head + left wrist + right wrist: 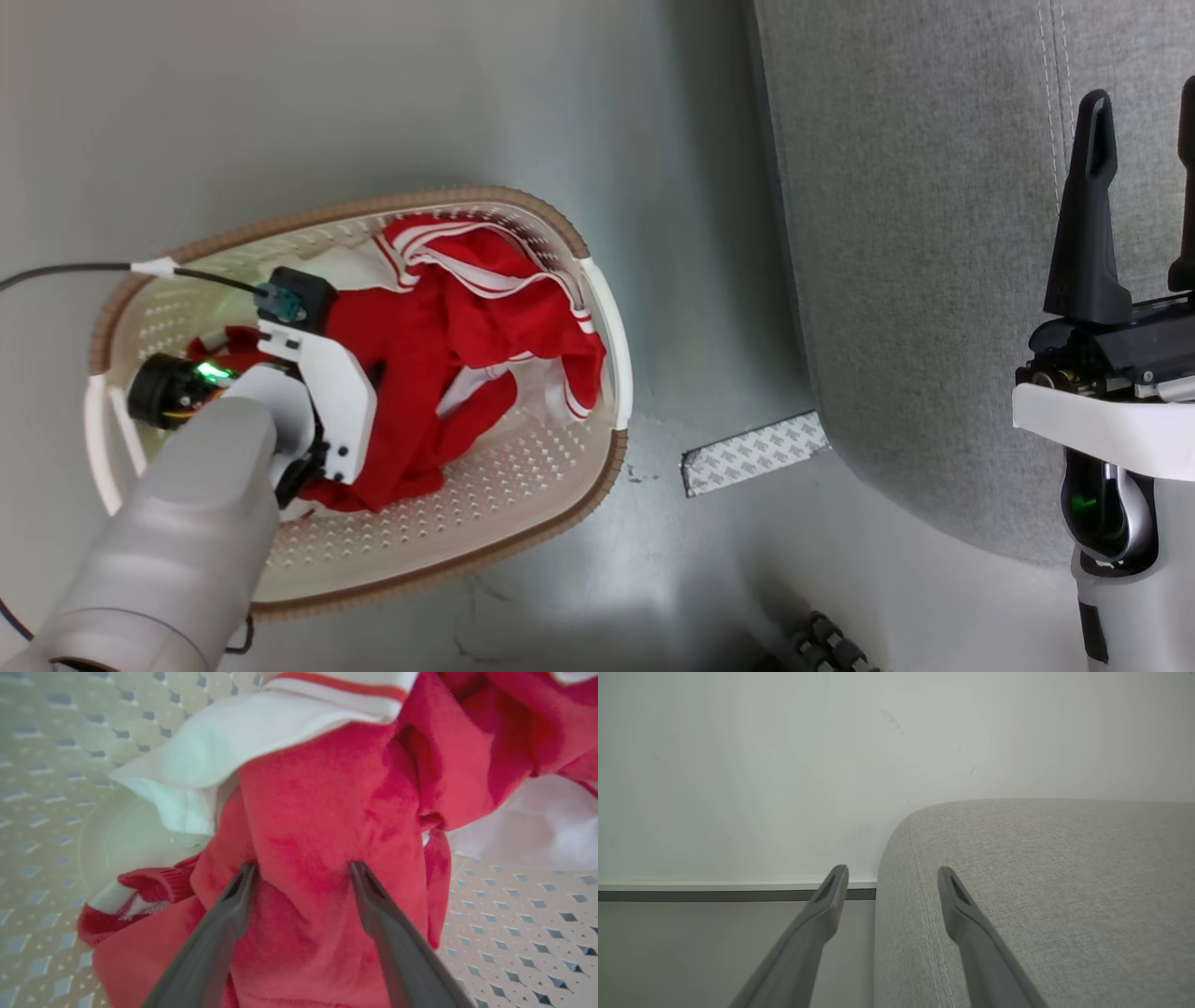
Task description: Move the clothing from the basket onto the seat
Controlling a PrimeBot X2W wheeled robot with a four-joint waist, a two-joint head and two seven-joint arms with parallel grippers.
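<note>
Left wrist view: left pincer point(302, 865) was recorded open, tips set astride a fold of the clothing point(327, 788) in the basket point(467, 198), seemingly for a grab; right pincer point(1144, 93) was held open, empty, by the seat point(915, 233).

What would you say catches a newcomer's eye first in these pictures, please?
The bright red clothing with white stripes, heaped in the cream basket on the floor, stands out first. In the left wrist view the left pincer is open, its fingers just above a red fold. To the right, the open right pincer hovers by the edge of the large grey seat.
</note>
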